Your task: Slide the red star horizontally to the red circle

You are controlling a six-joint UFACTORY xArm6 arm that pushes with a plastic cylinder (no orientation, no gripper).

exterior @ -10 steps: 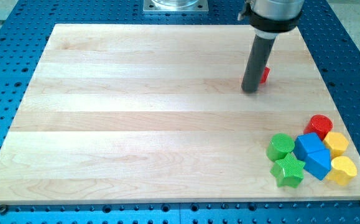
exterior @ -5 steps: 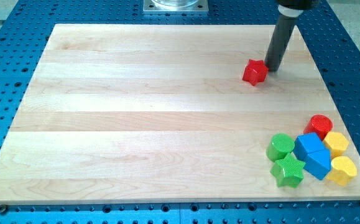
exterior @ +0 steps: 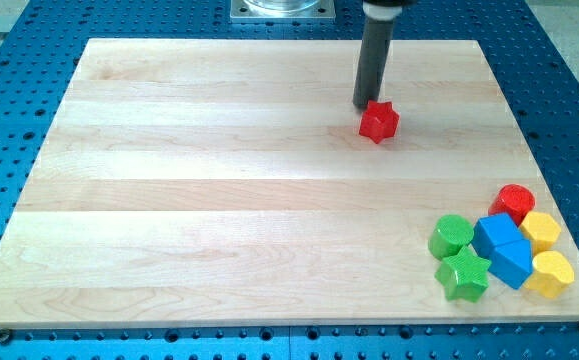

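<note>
The red star (exterior: 378,122) lies on the wooden board (exterior: 219,190), in the upper right part of the view. My tip (exterior: 366,106) is just above and slightly left of the star, touching or nearly touching its top edge. The red circle (exterior: 515,202) sits far to the lower right, at the top of a cluster of blocks near the board's right edge.
The cluster at the lower right holds a green circle (exterior: 452,236), a green star (exterior: 464,275), two blue blocks (exterior: 495,236) (exterior: 512,264) and two yellow blocks (exterior: 542,230) (exterior: 552,273). A metal mount (exterior: 282,10) sits at the view's top. Blue perforated table surrounds the board.
My tip moved from the star's left to its upper right, then across to its upper left. The star has slid to the left and slightly down.
</note>
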